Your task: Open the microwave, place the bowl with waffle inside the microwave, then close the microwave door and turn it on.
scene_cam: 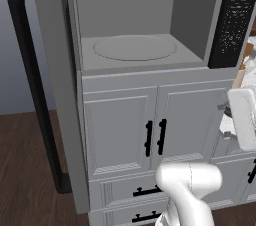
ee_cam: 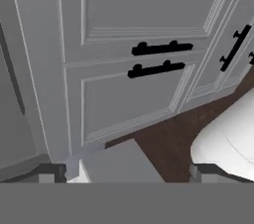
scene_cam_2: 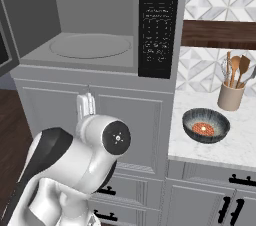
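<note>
Fingers [ee_cam: 126,172] spread wide, nothing between them, two dark tips at the bottom of the hand view, aimed at the grey cabinet doors [ee_cam: 144,29] with their black handles [ee_cam: 161,48] and a strip of dark wood floor [ee_cam: 168,141] just beyond the tips. The microwave [scene_cam: 145,20] sits above those cabinets, up and away from the fingers, door [scene_cam: 52,85] swung fully out to the left with its long black bar handle [scene_cam: 35,95] standing clear. Cavity bare, turntable [scene_cam_2: 90,46] showing, button panel [scene_cam_2: 159,25] on the right. Off to the right, well apart from the fingers, the bowl [scene_cam_2: 206,125] rests on the marble bench [scene_cam_2: 240,150] with the waffle [scene_cam_2: 204,129] lying inside. A utensil crock [scene_cam_2: 231,96] stands just behind it.
</note>
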Controlling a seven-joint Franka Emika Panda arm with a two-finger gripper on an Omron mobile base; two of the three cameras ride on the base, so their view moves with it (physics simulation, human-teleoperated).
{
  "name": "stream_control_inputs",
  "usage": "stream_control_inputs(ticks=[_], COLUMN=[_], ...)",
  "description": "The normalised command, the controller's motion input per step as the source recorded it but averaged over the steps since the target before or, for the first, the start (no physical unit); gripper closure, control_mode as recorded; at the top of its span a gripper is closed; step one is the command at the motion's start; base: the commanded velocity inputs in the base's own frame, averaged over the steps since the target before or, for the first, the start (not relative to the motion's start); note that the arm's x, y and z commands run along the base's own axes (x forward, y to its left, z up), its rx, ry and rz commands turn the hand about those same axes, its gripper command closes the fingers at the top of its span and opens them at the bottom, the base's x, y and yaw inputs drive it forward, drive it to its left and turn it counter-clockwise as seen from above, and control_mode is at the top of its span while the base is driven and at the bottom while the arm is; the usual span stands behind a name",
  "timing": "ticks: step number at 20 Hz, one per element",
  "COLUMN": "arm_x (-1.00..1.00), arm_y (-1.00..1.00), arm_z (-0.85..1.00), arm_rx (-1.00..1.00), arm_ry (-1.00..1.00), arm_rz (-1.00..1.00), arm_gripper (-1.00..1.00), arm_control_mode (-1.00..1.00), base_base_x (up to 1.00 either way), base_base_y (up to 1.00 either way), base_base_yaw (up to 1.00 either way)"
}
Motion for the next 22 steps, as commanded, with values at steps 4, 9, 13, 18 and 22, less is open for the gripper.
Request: stream_control_inputs(ticks=[4, 9, 13, 18, 22], arm_x=[0.00, 0.03, 0.03, 0.31, 0.63], arm_y=[-0.63, -0.74, -1.00, -0.96, -0.74], arm_z=[-0.44, -0.48, -0.26, -0.08, -0.04], arm_rx=[-0.33, -0.17, 0.00, 0.00, 0.00], arm_ry=[0.00, 0.00, -0.03, -0.11, 0.00], arm_rz=[-0.16, -0.03, -0.20, -0.11, -0.14], arm_gripper=[-1.00, -1.00, -1.00, -1.00, -1.00], arm_control_mode=[-1.00, -1.00, -1.00, -1.00, -1.00], base_base_x=[0.00, 0.00, 0.00, 0.00, 0.00], base_base_y=[0.00, 0.00, 0.00, 0.00, 0.00], base_base_yaw=[0.00, 0.00, 0.00, 0.00, 0.00])
